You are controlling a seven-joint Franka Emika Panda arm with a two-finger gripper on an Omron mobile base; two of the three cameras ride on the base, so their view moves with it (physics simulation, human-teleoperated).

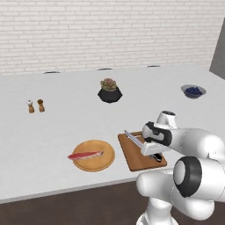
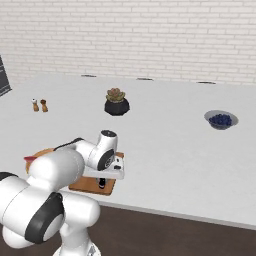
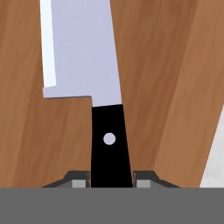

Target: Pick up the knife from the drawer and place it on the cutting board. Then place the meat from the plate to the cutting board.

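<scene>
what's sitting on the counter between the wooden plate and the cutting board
Nothing. In the left base view a bare strip of white counter separates the plate from the cutting board. The meat lies on the plate.

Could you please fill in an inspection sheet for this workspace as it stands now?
Surface: white counter, wide and flat.
Job's things: knife over the cutting board, black handle between the fingers; meat lying on the plate, left of the board.
Clutter: potted plant, bowl of blueberries, two shakers further back.
Grippers: gripper shut on the knife handle.
Cables: nothing seen.
Surroundings: white brick wall behind the counter.
</scene>
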